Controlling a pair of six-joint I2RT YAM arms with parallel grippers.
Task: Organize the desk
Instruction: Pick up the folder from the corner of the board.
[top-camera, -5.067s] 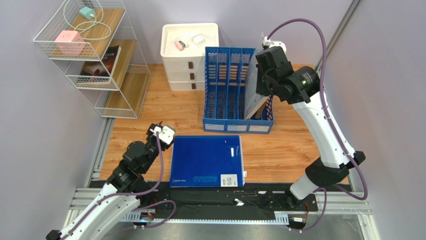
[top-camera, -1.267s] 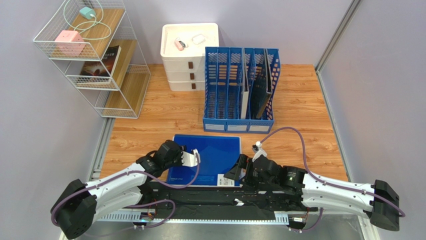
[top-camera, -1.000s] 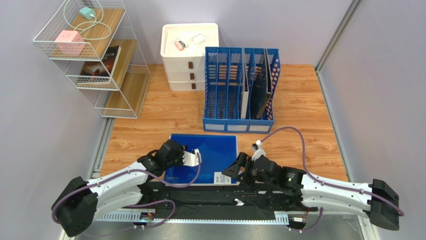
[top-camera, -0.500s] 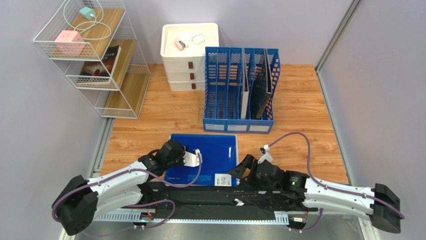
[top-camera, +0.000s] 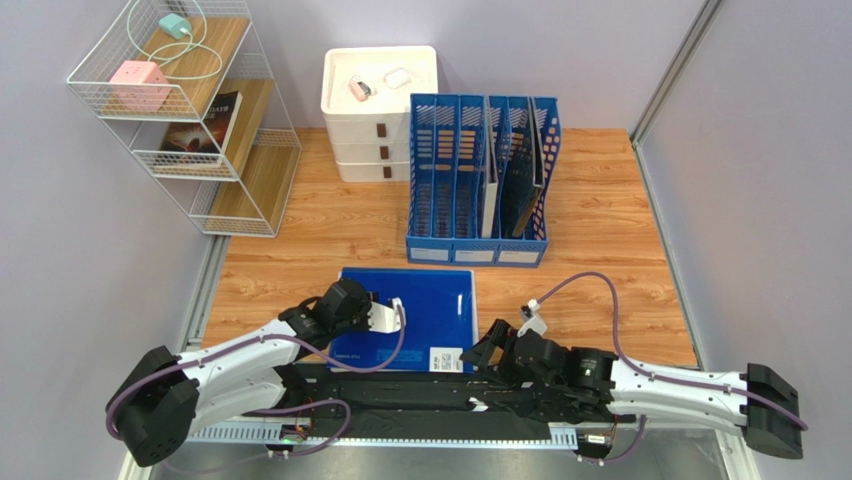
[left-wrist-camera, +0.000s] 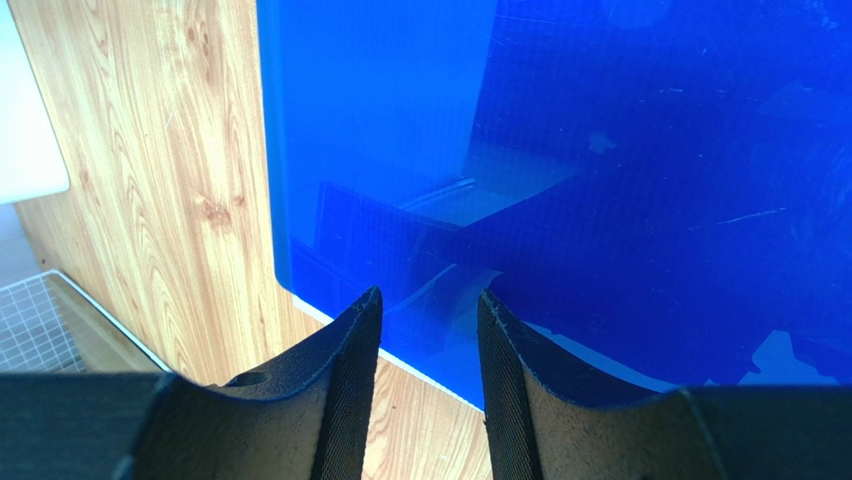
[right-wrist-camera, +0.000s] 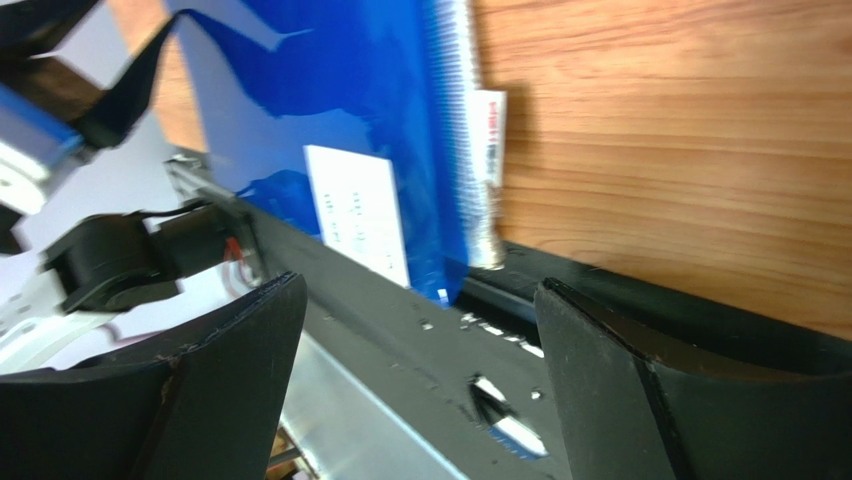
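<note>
A blue folder (top-camera: 420, 305) lies flat at the near edge of the desk (top-camera: 600, 270), with a white label at its near right corner. My left gripper (top-camera: 386, 318) hovers low over the folder's left part. In the left wrist view its fingers (left-wrist-camera: 345, 380) stand partly open, nothing between them, and the folder's rounded corner (left-wrist-camera: 300, 270) lies just ahead of my left gripper (left-wrist-camera: 428, 300). My right gripper (top-camera: 484, 347) sits beside the folder's near right corner. It is wide open and empty (right-wrist-camera: 420, 285), over the black rail, with the folder's corner (right-wrist-camera: 420, 200) just ahead.
A blue file rack (top-camera: 478, 180) stands behind the folder with two upright files in its right slots. A white drawer unit (top-camera: 378, 110) is at the back. A white wire shelf (top-camera: 190, 110) with a book and chargers stands far left. A black rail (top-camera: 400, 385) runs along the near edge.
The folder has slid slightly left. My right gripper has come down from the file rack to the folder's near right corner. The left fingers have narrowed a little.
</note>
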